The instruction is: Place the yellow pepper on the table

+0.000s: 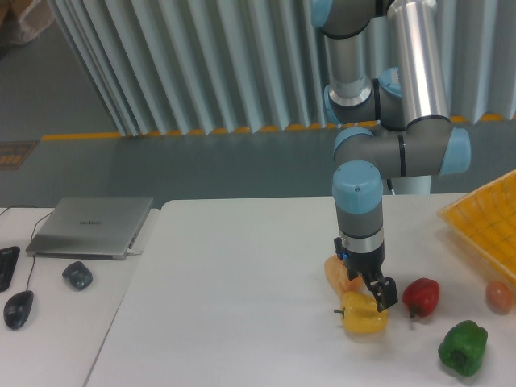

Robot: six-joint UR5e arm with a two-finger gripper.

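Yellow pepper (pixel 364 314) down on the worktop (pixel 234 306), claw (pixel 376 292) above it.
It lies on its side, stem pointing away from the red pepper (pixel 420 297), just in front of the pale-orange wedge (pixel 336 272). The claw looks spread and lifted slightly clear, suggesting release is done.

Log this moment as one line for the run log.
gripper: open, just above yellow pepper | yellow pepper: lying on table, stem pointing left | red pepper: right of it
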